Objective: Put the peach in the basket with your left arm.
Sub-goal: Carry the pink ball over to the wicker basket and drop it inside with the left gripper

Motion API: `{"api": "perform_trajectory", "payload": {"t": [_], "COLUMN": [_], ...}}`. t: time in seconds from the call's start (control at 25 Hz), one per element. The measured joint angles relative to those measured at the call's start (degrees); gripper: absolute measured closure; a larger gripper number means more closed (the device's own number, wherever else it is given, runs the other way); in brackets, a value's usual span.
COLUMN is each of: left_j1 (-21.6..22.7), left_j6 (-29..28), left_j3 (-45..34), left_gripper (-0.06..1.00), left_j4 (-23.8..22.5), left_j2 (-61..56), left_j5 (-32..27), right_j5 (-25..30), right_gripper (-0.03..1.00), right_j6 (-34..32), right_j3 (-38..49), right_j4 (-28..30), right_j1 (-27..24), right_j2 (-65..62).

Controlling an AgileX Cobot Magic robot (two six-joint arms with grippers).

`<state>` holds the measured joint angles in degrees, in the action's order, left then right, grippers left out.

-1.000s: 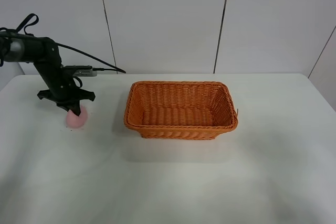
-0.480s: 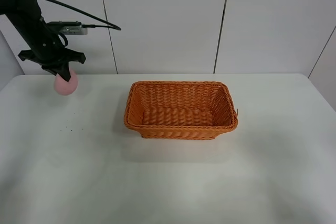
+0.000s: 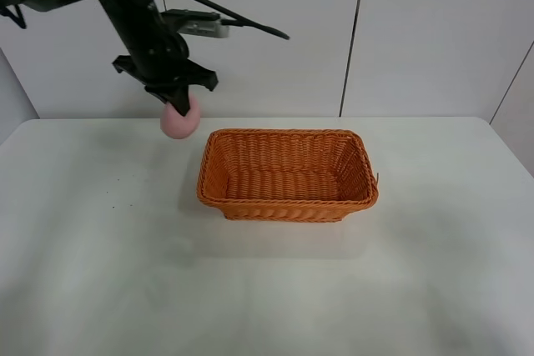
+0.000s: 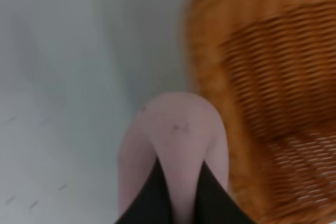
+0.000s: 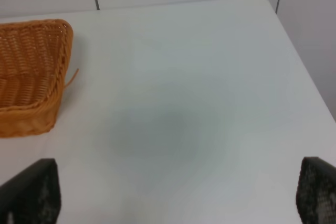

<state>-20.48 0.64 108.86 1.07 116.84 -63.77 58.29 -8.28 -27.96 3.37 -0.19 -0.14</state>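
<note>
Exterior high view, item one: peach (image 3: 179,122), lifted clear of the table (image 3: 100,231), my left gripper (image 3: 177,109) clamped on its upper half, just short of the basket (image 3: 284,132) and its left rim. Handling, my estimate: light, smooth, possibly soft. Pinch across the widest part, gently. Item two: right gripper (image 5: 176,195), fingers wide apart, idle.

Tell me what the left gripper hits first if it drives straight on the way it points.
Probably the table just outside the basket rim: in the wrist view the peach in the left gripper sits beside that rim, not over the inside. Depth is unclear; it could clip the rim.
</note>
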Motion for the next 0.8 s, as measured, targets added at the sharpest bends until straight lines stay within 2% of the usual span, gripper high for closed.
{"api": "perform_trajectory", "payload": {"t": [0.2, 0.48, 0.64, 0.8], "left_j1": [-7.3, -15.3, -18.1, -18.5], "left_j6": [-0.6, -2.3, -2.3, -2.3], "left_j3": [8.1, 19.4, 20.4, 20.4], "left_gripper": [0.83, 0.83, 0.83, 0.83], "left_j4": [0.1, 1.2, 2.2, 2.3], "left_j2": [7.1, 18.2, 21.9, 24.5], "left_j5": [-0.5, -1.0, 1.6, 3.5], "right_j5": [0.0, 0.0, 0.0, 0.0], "right_gripper": [0.27, 0.27, 0.27, 0.27], "right_j6": [0.0, 0.0, 0.0, 0.0], "right_j3": [0.0, 0.0, 0.0, 0.0], "right_j4": [0.0, 0.0, 0.0, 0.0], "right_j1": [0.0, 0.0, 0.0, 0.0], "right_j2": [0.0, 0.0, 0.0, 0.0]}}
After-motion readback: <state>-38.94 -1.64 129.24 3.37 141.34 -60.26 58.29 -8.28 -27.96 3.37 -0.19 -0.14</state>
